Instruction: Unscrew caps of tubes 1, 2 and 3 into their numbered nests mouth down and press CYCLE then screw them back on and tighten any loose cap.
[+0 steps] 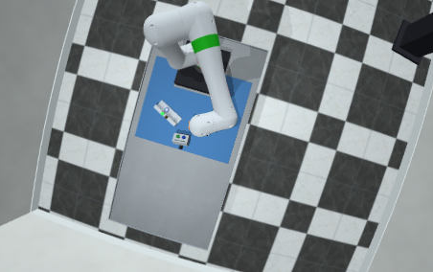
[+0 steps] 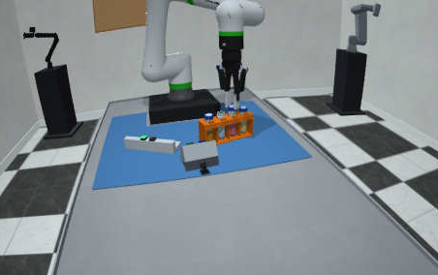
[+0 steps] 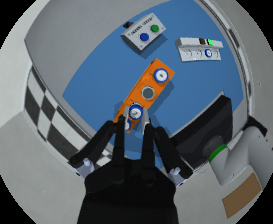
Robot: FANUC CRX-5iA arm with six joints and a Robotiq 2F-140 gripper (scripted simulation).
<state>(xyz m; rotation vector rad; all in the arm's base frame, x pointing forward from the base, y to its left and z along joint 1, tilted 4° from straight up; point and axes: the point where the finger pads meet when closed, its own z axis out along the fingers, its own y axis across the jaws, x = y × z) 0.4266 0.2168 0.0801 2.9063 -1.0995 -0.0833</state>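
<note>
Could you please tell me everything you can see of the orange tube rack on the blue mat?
The orange block-shaped tube rack stands upright on the blue mat, before the arm's black base. Four tubes stand in a row in it; three show blue caps, one looks uncapped. The black tool hangs directly above it, shut on a blue cap.
</note>
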